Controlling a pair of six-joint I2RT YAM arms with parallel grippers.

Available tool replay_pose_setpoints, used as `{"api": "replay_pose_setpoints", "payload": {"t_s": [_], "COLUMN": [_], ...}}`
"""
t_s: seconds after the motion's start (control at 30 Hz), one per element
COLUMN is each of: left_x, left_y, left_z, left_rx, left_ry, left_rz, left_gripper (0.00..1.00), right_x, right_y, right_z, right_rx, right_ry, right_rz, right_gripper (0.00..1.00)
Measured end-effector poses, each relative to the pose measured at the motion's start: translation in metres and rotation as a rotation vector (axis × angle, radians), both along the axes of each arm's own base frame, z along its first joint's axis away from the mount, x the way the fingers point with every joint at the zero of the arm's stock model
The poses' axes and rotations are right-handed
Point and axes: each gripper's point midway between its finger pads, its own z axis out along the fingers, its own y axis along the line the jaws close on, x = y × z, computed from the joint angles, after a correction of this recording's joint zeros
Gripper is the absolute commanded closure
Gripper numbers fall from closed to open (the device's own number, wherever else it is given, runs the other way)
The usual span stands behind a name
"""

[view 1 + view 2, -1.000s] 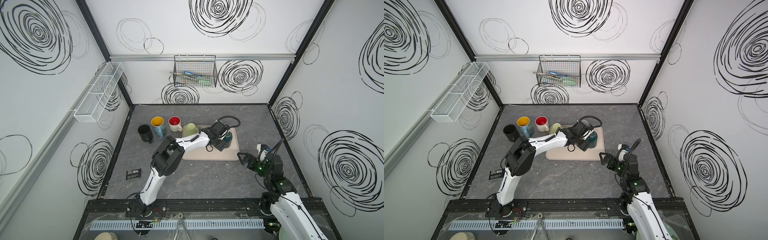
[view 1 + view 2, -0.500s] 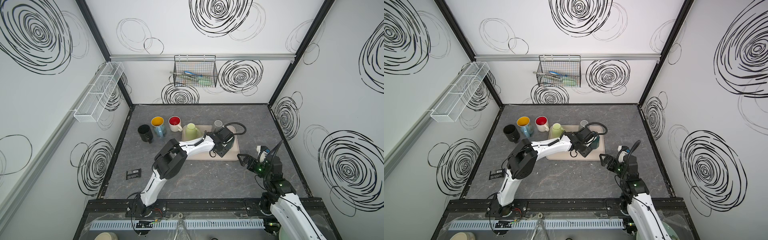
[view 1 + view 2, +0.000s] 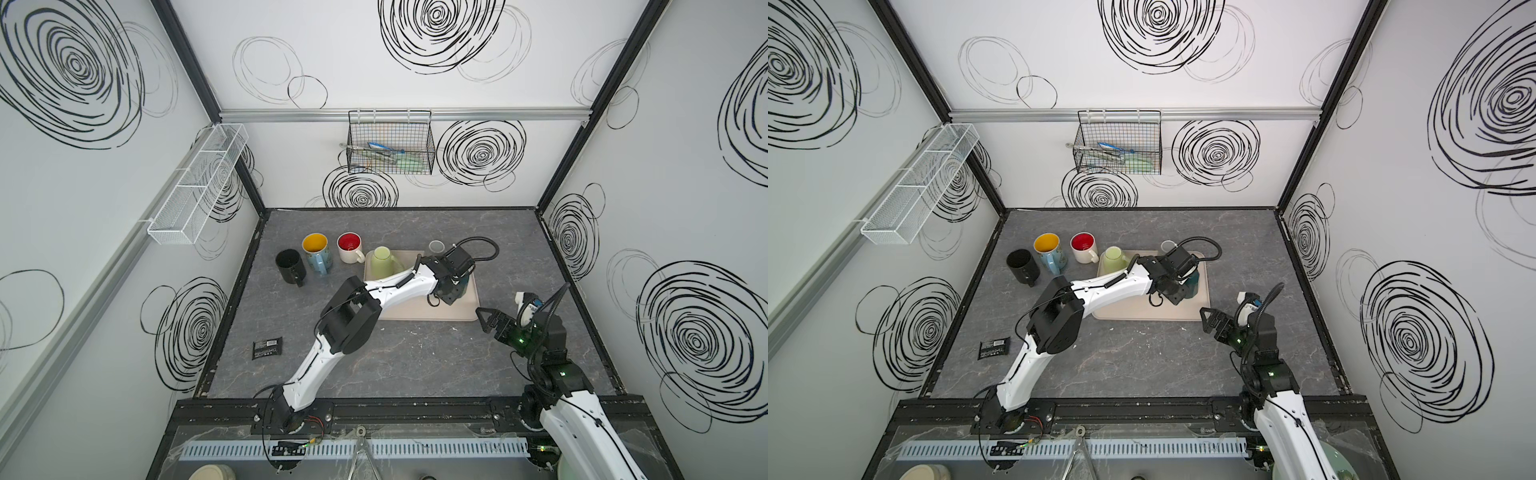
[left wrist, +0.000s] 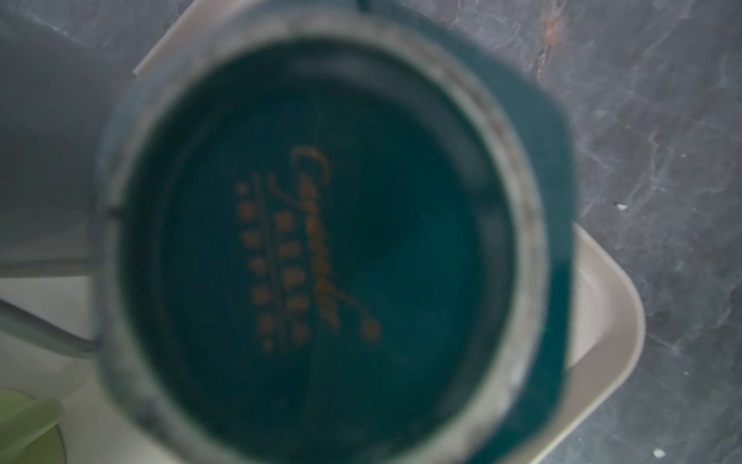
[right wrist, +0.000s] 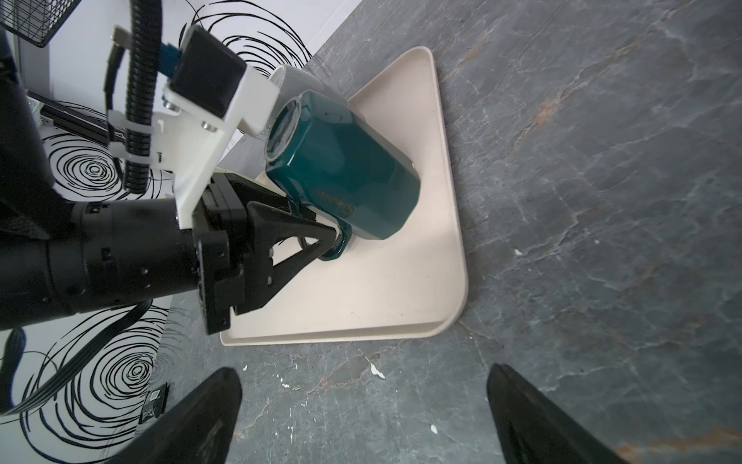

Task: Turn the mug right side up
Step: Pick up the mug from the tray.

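The left claw (image 5: 323, 231) has drawn narrow around the handle (image 5: 341, 245) of the dark teal faceted ceramic mug (image 5: 345, 176). Its fingers sit one to each side of the handle, the nearer one touching it. Whether the pinch is complete cannot be told. The mug stands upside down on the beige rounded plastic tray (image 5: 401, 289), mouth down and base up. The left wrist view looks straight onto that base (image 4: 313, 249), which carries blurred gold lettering.

A grey cup (image 3: 436, 247) stands just beyond the teal mug at the tray's far edge. A pale green mug (image 3: 382, 259) sits at the tray's far left corner.

On the grey marbled counter (image 3: 415, 365) to the left of the tray stand three mugs: a white one with a red inside (image 3: 349, 247), a light blue one with a yellow inside (image 3: 316, 253) and a black one (image 3: 291, 266). A small black packet (image 3: 268, 347) lies near the counter's left edge.

The right claw (image 3: 488, 322) is spread wide and holds nothing. It hangs over bare counter just off the tray's near right corner.
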Motion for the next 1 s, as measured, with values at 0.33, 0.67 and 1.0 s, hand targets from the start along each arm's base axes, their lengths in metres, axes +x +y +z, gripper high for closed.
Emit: {"api": "replay_pose_setpoints", "payload": {"t_s": [0.33, 0.67, 1.0], "left_x": [0.007, 0.009, 0.006], "left_y": [0.004, 0.008, 0.009], "left_z": [-0.002, -0.001, -0.001], "left_rx": [0.037, 0.056, -0.037], "left_ry": [-0.019, -0.037, 0.022], "left_rz": [0.027, 0.046, 0.067], "left_gripper": [0.85, 1.0, 1.0], "right_x": [-0.001, -0.002, -0.002], "right_y": [0.0, -0.003, -0.002], "right_z": [-0.004, -0.008, 0.005], "right_rx": [-0.001, -0.009, -0.002], "right_ry": [0.012, 0.023, -0.037], "right_rz": [0.0, -0.014, -0.005], "right_gripper": [0.0, 0.0, 0.0]}}
